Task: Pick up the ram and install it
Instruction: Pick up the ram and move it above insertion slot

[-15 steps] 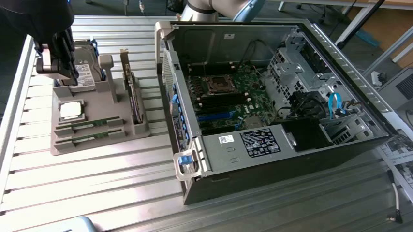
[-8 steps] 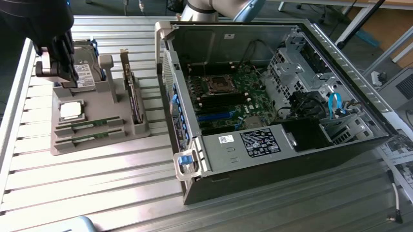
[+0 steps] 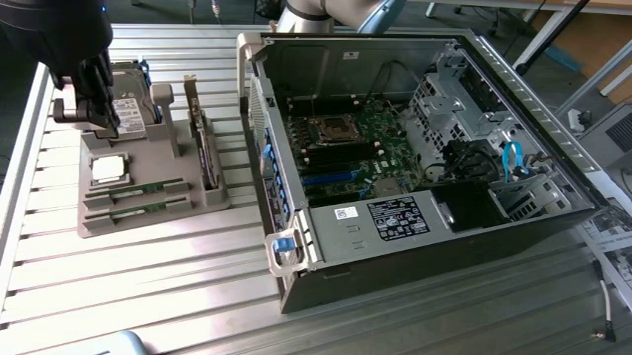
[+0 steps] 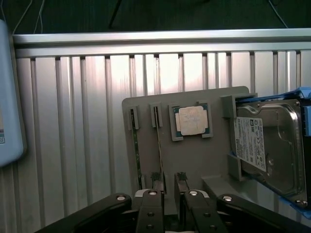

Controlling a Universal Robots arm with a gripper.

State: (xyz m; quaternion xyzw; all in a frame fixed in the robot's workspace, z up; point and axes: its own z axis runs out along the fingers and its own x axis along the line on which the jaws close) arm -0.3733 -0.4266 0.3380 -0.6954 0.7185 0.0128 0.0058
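Note:
Two thin green ram sticks lie side by side in slots of a grey parts tray (image 3: 212, 198), one ram stick (image 3: 133, 194) behind the other ram stick (image 3: 132, 214). From the wrist they appear edge-on, as one ram stick (image 4: 136, 150) and its twin (image 4: 159, 145). My black gripper (image 3: 87, 112) hangs above the tray, near but apart from both sticks. Its fingers (image 4: 150, 213) stand apart with nothing between them, so it is open.
The tray also carries a silver processor chip (image 3: 109, 168) and an upright expansion card (image 3: 203, 148). At the exterior view's right lies an open computer case (image 3: 296, 244) with its motherboard (image 3: 380, 151) and memory slots (image 3: 336, 159). A pale blue object (image 4: 8, 97) lies beside the tray.

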